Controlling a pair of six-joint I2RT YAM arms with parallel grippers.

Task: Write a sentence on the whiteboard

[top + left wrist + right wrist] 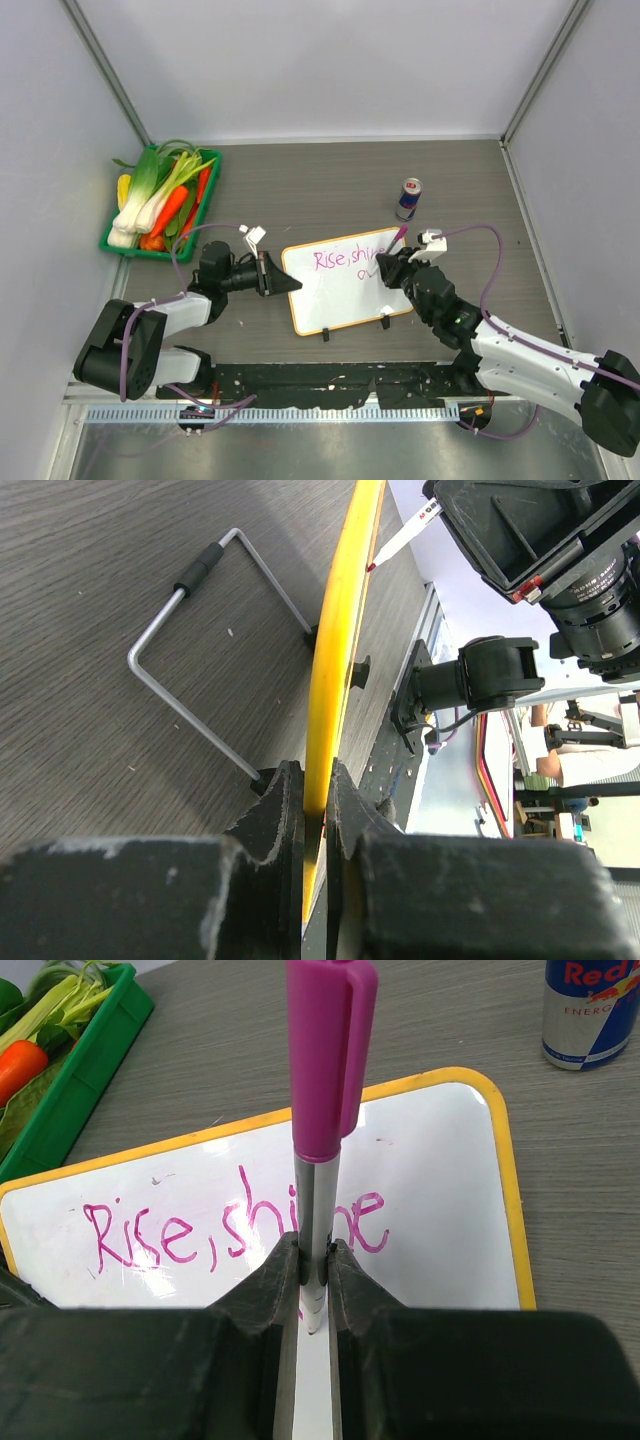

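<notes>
While the right gripper pinches a pink-capped marker whose barrel covers the middle letters of the sentence, the left gripper clamps the left edge of the whiteboard at mid-frame, seen only edge-on from that wrist.

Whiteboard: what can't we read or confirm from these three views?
- Right wrist: the marker covers the middle of "shine" in the sentence.
- Top external: the scribble under the words is too small to read.
- Left wrist: the whiteboard is edge-on, face unseen.
- Right wrist: the can has its label cut by the top edge.
</notes>
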